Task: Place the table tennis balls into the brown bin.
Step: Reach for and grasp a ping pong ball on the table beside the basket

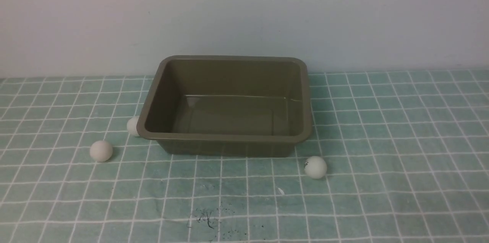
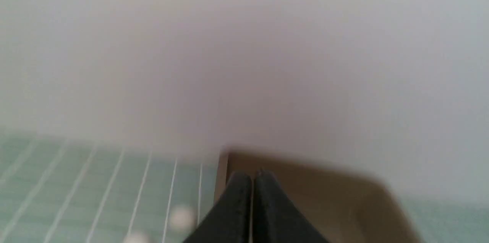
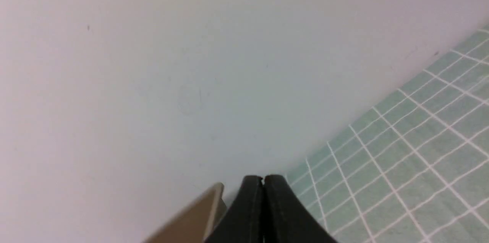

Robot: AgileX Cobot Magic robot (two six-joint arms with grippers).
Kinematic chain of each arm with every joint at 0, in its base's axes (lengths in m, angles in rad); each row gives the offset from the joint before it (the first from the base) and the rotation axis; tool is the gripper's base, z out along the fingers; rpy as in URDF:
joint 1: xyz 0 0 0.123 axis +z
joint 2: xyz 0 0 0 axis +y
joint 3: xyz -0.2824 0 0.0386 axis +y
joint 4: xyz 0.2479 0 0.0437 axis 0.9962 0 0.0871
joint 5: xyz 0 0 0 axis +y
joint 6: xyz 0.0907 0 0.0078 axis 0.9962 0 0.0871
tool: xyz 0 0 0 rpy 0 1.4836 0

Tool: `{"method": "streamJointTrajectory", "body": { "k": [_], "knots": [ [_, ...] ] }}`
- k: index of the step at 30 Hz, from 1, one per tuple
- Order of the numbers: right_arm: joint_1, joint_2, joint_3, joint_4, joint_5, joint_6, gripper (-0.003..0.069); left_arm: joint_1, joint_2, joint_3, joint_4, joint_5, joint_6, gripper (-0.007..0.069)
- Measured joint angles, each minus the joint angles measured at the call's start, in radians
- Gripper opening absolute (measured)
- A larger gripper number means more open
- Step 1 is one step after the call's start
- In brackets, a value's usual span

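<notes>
The brown bin (image 1: 229, 140) stands in the middle of the table, and I see nothing inside it. Three white table tennis balls lie on the cloth around it. One ball (image 1: 101, 151) rests to the bin's front left. A second ball (image 1: 133, 125) touches the bin's left wall, half hidden by the rim. The third ball (image 1: 315, 167), with a small dark mark, lies off the bin's front right corner. Neither arm shows in the front view. My left gripper (image 2: 252, 176) is shut and empty, with the bin (image 2: 324, 197) and two blurred balls (image 2: 182, 217) beyond it. My right gripper (image 3: 263, 178) is shut and empty beside a bin corner (image 3: 198, 212).
A teal checked cloth (image 1: 401, 151) covers the table. A plain pale wall (image 1: 244, 13) stands close behind the bin. Dark specks mark the cloth (image 1: 208, 218) near the front edge.
</notes>
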Motion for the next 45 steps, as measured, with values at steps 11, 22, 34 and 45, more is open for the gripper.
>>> {"method": "streamJointTrajectory", "body": {
  "k": [11, 22, 34, 45],
  "knots": [
    [0.015, 0.055, -0.147, 0.075, 0.169, -0.128, -0.0015, 0.000, 0.703, -0.145, 0.060, 0.216, 0.166, -0.0005],
    [0.022, 0.685, -0.712, -0.112, 0.740, -0.438, -0.0010, 0.000, 1.088, -0.370, 0.195, 0.095, 0.168, 0.0123],
    [0.124, 1.023, -0.798, -0.106, 0.785, -0.602, 0.0216, 0.000, 1.361, -0.452, 0.255, -0.088, 0.129, 0.0591],
    [0.338, 1.322, -0.799, -0.141, 0.487, -0.607, 0.0487, -0.001, 1.445, -0.495, 0.392, -0.038, -0.010, 0.0343]
  ]
}}
